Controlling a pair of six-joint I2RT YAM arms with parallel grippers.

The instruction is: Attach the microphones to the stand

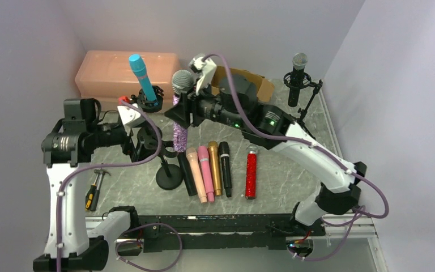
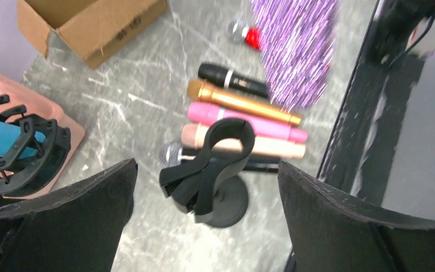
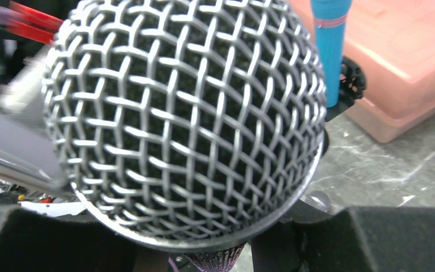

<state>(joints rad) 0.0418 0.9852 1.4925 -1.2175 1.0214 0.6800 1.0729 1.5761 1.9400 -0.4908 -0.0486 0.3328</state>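
Bring the purple glitter microphone [image 1: 179, 133], pinched upright in the right gripper [image 1: 182, 110] at the centre of the top view, down onto the empty clip stand [image 2: 221, 164] just below it in the frame. Use the left gripper [image 2: 205, 170], spread wide, empty and framing that clip, to steady the stand. Line the handle up with the clip's mouth before pressing, clear of the spare microphones [image 1: 215, 167] lying beside the base.

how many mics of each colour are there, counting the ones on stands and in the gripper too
teal microphone: 1
purple glitter microphone: 1
black microphones: 3
peach microphone: 1
pink microphone: 1
gold microphone: 1
red glitter microphone: 1
total: 9
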